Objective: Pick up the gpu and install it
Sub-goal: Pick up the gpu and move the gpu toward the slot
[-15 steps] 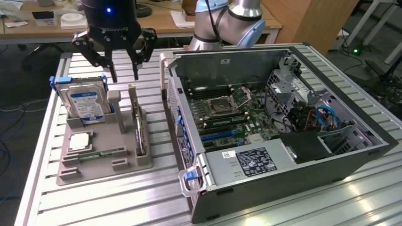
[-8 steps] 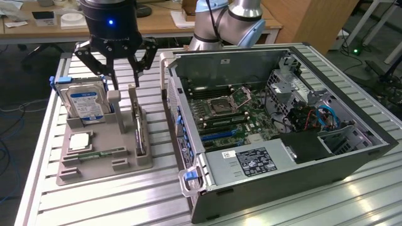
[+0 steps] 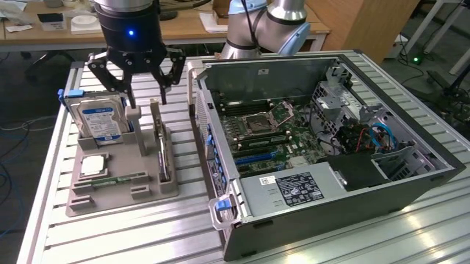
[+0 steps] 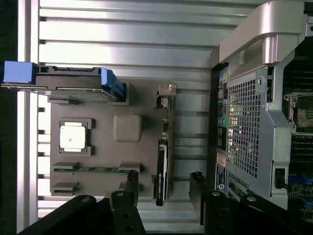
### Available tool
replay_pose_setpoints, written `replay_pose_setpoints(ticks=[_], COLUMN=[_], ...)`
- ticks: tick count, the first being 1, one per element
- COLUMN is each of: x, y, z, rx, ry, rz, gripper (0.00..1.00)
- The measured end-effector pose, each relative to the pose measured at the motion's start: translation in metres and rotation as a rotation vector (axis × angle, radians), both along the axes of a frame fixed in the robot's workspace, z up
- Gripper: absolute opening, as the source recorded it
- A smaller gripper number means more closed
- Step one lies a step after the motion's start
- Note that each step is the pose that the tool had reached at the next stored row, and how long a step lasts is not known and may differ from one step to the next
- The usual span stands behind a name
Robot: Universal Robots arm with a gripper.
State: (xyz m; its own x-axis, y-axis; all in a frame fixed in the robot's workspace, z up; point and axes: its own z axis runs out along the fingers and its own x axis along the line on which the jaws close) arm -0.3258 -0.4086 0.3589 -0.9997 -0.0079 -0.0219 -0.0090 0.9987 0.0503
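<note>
as the exterior view has it, we list on the slatted metal table [image 3: 125, 236] a grey holder tray [image 3: 110, 195] and, at the exterior view's right of it, an open computer case [image 3: 294, 69]. item: the gpu [image 3: 163, 159], standing on its long edge in a slot along the side of the tray nearest the computer case, not installed. item: a hard drive [image 3: 100, 121] with a blue-and-white label, upright at the tray's opposite side, with a processor [image 3: 93, 165] lying flat and a memory stick [image 3: 121, 180] standing on its long edge near it. item: the gripper [image 3: 147, 103], black, hanging just above the gpu, jaws apart and holding nothing.

in the wrist view we enter the tray [image 4: 98, 112] seen from above. the gpu [image 4: 161, 171] is a thin dark strip with a silver bracket [image 4: 167, 90] at one end. the hard drive [image 4: 68, 81], processor [image 4: 73, 136] and memory stick [image 4: 93, 169] are also entered. the gripper [image 4: 164, 183] shows its fingers [image 4: 131, 182] spread, one to each side of the gpu. whether they touch it we cannot tell. the computer case [image 4: 254, 122] sits just beside the tray.
</note>
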Motion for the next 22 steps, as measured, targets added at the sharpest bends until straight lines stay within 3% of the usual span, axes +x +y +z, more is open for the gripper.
replay_pose_setpoints(ticks=[3,5,7,13,22], x=[0.0,0.0,0.001,0.001,0.001], y=[0.0,0.0,-0.0001,0.0001,0.0001], z=[-0.0032,-0.0042,-0.0065,-0.0173,-0.0314], rx=[-0.0002,-0.002,-0.0072,-0.0074,-0.0097], ry=[-0.0001,0.0,-0.0002,-0.0004,-0.0054], rz=[0.0,0.0,0.0,-0.011,-0.013], gripper=[0.66,0.66,0.66,0.66,0.66])
